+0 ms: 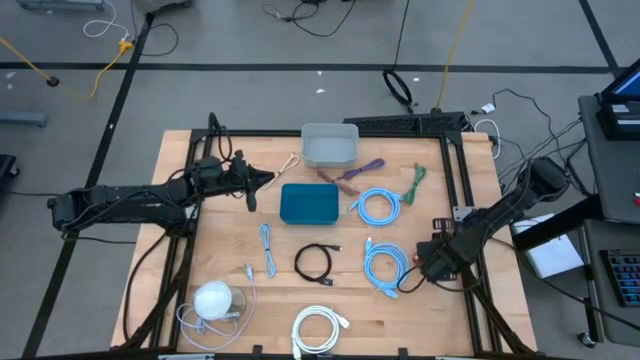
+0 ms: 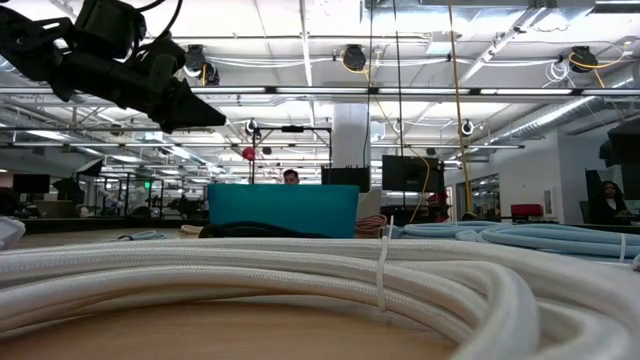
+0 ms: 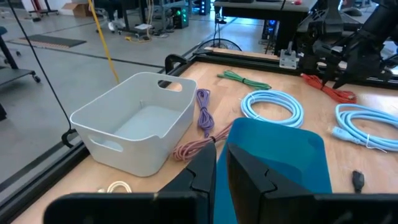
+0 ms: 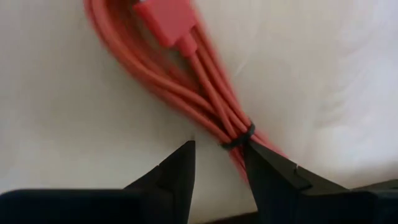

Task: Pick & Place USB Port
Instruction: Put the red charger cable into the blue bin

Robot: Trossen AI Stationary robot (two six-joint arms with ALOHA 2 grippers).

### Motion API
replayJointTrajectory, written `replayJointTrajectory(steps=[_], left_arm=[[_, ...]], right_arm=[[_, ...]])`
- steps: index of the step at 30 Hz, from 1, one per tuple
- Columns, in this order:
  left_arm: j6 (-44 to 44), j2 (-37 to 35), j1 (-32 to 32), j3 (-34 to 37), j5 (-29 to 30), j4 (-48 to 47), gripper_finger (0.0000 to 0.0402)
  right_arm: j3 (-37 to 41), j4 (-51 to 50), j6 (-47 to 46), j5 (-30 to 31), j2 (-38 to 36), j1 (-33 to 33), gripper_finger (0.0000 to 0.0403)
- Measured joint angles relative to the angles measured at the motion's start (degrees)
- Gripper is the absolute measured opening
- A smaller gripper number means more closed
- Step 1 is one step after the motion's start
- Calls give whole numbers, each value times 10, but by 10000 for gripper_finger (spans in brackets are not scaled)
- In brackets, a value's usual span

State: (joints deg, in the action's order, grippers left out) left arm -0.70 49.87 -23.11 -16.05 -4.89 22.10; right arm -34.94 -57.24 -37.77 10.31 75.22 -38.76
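Wooden surface [image 1: 220, 250] holds scattered cables. Right end effector [image 4: 217, 163], slightly parted, sits over a red USB cable [image 4: 205, 93] at the right edge. Left end effector [image 3: 221, 167] hovers nearly closed, empty, beside the teal box [image 1: 309, 203].

Left gripper [image 1: 262, 181] hovers with fingers nearly closed; right gripper [image 1: 418, 262] is low, fingers slightly parted.

Teal box [image 1: 309, 203], white dome-shaped device

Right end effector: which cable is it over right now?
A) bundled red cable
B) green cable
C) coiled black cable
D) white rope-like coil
A: the right wrist view shows the right end effector with fingers parted just over the tied red cable, not closed on it.
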Motion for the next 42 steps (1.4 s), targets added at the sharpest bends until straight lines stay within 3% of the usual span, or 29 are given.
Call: replayJointTrajectory(steps=[12, 20, 24, 30, 33, 38, 42], left_arm=[[10, 0, 0, 0, 0, -1, 42], [10, 0, 0, 0, 0, -1, 42], [10, 0, 0, 0, 0, -8, 42], [10, 0, 0, 0, 0, -15, 42], [10, 0, 0, 0, 0, -15, 42], [10, 0, 0, 0, 0, -15, 42], [10, 0, 0, 0, 0, -16, 42]], right_arm=[[1, 23, 1, 47, 0, 0, 117], [10, 95, -7, 87, 0, 28, 111], [25, 121, -24, 94, -2, 45, 88], [57, 126, -80, 88, -1, 55, 16], [56, 126, -123, 98, -1, 54, 13], [14, 125, -160, 181, 2, 55, 7], [-55, 134, -125, 262, 0, 83, 0]])
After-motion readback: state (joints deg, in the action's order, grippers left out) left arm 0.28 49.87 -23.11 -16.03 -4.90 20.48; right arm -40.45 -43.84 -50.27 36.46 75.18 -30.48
